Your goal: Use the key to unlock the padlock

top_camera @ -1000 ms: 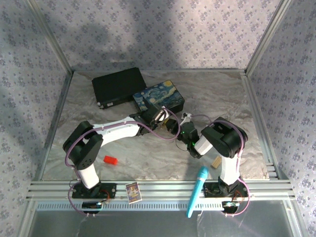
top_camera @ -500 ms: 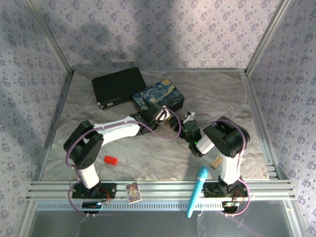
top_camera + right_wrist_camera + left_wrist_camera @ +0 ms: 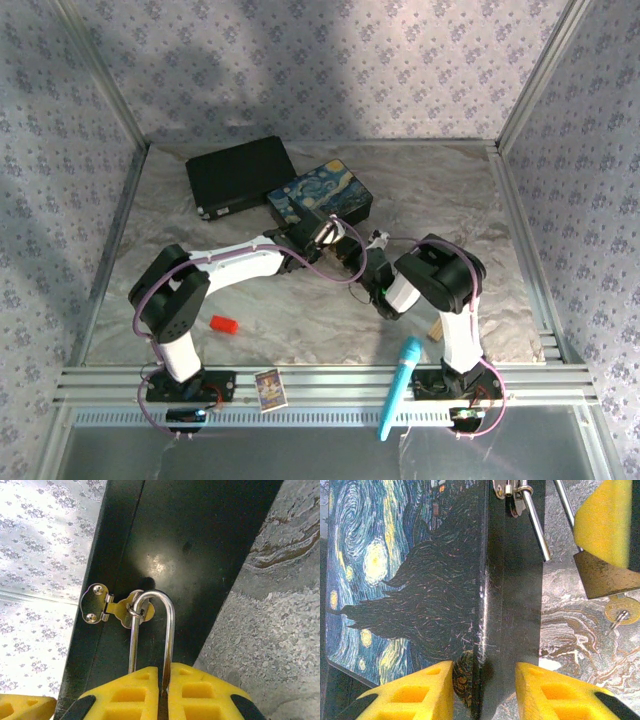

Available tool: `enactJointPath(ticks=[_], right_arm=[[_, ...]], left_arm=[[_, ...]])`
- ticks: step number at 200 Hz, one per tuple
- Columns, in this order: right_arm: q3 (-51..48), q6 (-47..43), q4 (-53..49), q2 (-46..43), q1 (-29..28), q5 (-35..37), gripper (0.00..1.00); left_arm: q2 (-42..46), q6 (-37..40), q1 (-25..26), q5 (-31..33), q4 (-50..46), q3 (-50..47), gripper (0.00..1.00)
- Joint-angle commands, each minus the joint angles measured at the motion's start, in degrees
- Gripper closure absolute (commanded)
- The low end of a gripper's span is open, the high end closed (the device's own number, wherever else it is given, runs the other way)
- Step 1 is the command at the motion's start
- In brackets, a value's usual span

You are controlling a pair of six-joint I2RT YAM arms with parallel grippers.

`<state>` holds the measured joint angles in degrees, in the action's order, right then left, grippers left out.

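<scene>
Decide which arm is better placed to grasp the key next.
Probably left: the right gripper is shut on the padlock, pinching its shackle, and the key sits just below the padlock, near the left gripper.

The right hand [image 3: 164,680] hides most of the padlock [image 3: 171,625].

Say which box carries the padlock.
The blue-and-yellow painted tin box, right of the black flat box: the silver shackle of the brass padlock passes through its hasp.
</scene>
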<state>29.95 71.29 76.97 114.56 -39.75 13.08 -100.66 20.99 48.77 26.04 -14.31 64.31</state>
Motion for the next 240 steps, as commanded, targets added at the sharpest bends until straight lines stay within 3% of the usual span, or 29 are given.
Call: enactJointPath(ticks=[1,44,149,240], right_arm=[[2.0,1.7,2.7,0.5,0.3,6.9,1.0],[4.8,3.8,2.7,3.3,0.4,6.8,1.0],[1.1,4.0,2.8,-1.0,6.1,5.1,1.0],[8.8,5.0,2.1,4.3,-0.7,6.0,1.0]], left_arm=[[-5.2,-0.7,0.2,-8.5,-19.4,-5.2,0.65],[-5.0,-0.8,0.3,-7.8,-19.5,-5.7,0.65],[-4.7,-1.0,0.5,-7.4,-19.7,-6.1,0.65],[-3.9,-0.6,1.1,-7.7,-20.8,-3.7,0.65]])
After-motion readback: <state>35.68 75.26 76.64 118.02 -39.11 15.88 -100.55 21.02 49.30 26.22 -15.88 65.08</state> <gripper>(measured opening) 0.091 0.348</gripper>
